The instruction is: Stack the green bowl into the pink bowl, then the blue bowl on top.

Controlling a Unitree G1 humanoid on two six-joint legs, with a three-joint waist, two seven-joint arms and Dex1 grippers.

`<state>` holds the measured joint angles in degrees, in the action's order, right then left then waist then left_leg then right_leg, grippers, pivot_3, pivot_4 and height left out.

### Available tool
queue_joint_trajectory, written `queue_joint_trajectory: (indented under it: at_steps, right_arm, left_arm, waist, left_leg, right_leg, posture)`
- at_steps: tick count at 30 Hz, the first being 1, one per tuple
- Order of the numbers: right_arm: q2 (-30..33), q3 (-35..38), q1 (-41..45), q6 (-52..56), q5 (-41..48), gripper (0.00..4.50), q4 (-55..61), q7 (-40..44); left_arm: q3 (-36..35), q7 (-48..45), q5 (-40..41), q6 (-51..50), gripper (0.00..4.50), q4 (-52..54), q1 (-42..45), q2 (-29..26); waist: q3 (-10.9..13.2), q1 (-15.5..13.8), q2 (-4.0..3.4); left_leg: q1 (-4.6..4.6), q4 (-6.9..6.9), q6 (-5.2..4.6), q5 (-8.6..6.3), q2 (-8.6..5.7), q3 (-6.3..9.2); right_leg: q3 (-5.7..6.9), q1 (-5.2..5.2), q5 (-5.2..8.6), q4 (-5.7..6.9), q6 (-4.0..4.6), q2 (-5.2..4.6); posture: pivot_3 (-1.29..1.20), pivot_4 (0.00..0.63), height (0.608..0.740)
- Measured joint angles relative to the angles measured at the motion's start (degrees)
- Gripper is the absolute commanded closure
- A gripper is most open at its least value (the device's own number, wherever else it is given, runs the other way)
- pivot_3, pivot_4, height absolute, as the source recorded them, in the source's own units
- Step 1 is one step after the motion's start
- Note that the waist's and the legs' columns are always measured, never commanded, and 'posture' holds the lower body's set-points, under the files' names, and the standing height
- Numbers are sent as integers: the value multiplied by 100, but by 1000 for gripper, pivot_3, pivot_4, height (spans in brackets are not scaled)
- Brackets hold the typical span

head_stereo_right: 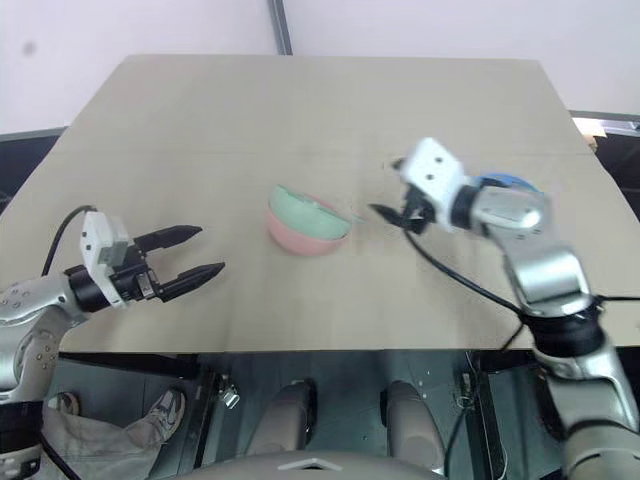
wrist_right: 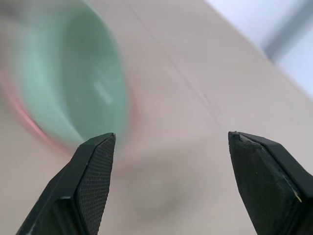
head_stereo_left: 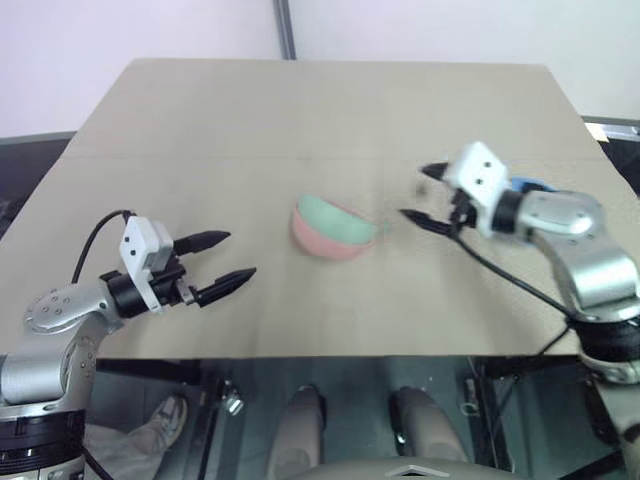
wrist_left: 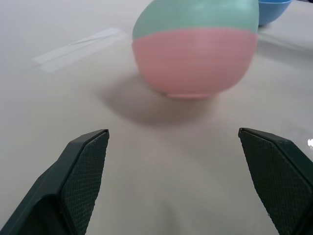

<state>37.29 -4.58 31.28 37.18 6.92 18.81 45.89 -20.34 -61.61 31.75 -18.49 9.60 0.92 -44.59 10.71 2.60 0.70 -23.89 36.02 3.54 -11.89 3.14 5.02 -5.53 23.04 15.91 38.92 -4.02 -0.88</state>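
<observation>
Now green bowl [head_stereo_left: 333,219] nested in pink bowl [head_stereo_left: 325,243], between open tools.

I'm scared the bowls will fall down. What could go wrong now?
The green bowl sits tilted in the pink bowl, not level, so the blue bowl might wobble or slide off when it is put on top. The blue bowl is half hidden behind the right gripper, so that open gripper could bump it while turning to grab it. The left gripper waits open, away from the stack, and looks safe.

Green bowl [head_stereo_left: 335,221] nested in pink bowl [head_stereo_left: 322,242]; blue bowl [wrist_left: 274,10] apart.
</observation>
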Motion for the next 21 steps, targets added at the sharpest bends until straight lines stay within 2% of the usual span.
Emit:
queue_joint_trajectory:
  at_steps: [3,7,12,17,19,21]
  right_arm:
    - [289,267,-289,146,3,503,51,-102]
    - [324,559,-382,419,152,503,151,-244]
    - [420,563,-512,668,204,503,94,-374]
    - [391,517,-495,668,56,503,-563,-694]
    - [391,417,-487,648,-34,1014,-909,-770]
    - [367,309,-452,611,-90,1783,-1156,-807]
  left_arm:
    - [88,15,1,-2,0,2,69,47]
    - [107,8,2,-8,0,-2,200,44]
    - [122,-6,3,-55,0,-2,249,39]
    - [135,-46,5,-107,0,5,247,36]
    - [135,-57,5,-114,0,13,244,29]
    - [135,-58,4,-121,0,61,236,19]
  waist:
    - [1,74,-1]
    - [0,99,0]
    - [1,87,0]
    - [0,87,1]
    - [1,89,0]
    - [1,92,0]
  left_leg:
    - [5,0,-1,0,2,-3]
    - [4,4,0,0,2,-6]
    - [-2,3,-1,0,0,-6]
    - [-1,4,-1,0,-1,-6]
    - [0,5,-1,0,0,-6]
    - [-1,4,-1,0,0,-6]
  right_leg:
    - [-3,0,0,4,-1,2]
    - [-6,0,-1,3,-2,1]
    - [-6,0,-1,-3,-2,-1]
    - [-6,0,-1,-1,-2,0]
    - [-6,0,-1,0,-2,0]
    - [-7,0,-1,-2,-2,0]
  posture:
    - [0,150,740]
    - [0,150,740]
    - [0,150,740]
    - [0,150,740]
    - [0,150,740]
    - [0,150,740]
